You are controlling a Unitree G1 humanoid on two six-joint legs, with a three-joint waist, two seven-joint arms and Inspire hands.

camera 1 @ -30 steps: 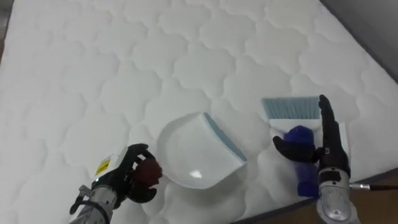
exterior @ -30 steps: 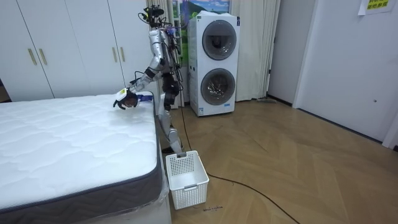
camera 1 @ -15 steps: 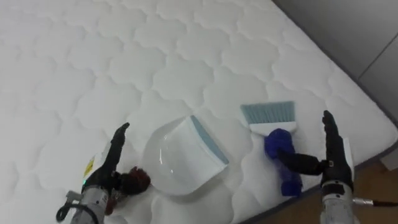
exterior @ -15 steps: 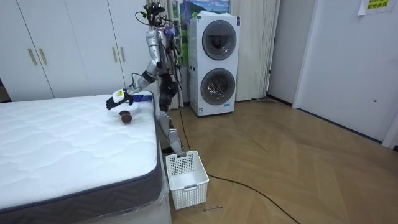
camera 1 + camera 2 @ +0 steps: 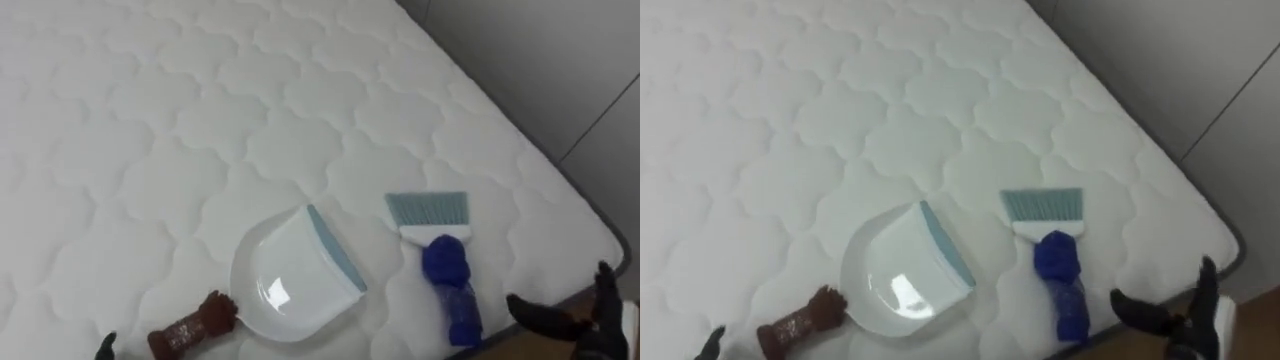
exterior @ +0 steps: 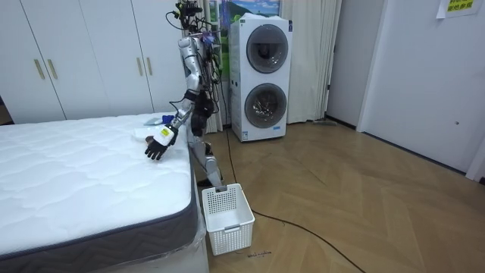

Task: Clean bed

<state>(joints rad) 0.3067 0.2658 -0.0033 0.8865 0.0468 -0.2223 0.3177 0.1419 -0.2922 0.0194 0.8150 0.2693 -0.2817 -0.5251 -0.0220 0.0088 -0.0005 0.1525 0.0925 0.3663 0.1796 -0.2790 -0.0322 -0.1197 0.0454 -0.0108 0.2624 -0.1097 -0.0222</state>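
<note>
Both hands have drawn back from the tools since a second ago. The left hand (image 6: 157, 144), which then gripped the dustpan's brown handle, has let it go and now hangs low over the mattress with relaxed, empty fingers. The right hand (image 5: 590, 330) has left the brush and sits at the near right corner, thumb and fingers spread and holding nothing. The eye views have also shifted.

Two things lie on the mattress, one of each. Nearest is the brown handle of the white dustpan (image 5: 295, 275), joined to its rounded back. The dustpan's blue-lipped mouth faces right and away from the robot. To its right, apart from it, lies the blue brush (image 5: 445, 285), its handle pointing to the near edge and its pale bristles pointing away.

Both lie close to the near edge, and the brush lies nearest the mattress corner, where the dark side band shows. Beyond them the quilted surface runs on bare.

In the room view the robot stands at the bed's corner. One white basket (image 6: 227, 208) is on the wood floor by the bed, and a stacked washer and dryer (image 6: 258, 76) stands behind the robot.
</note>
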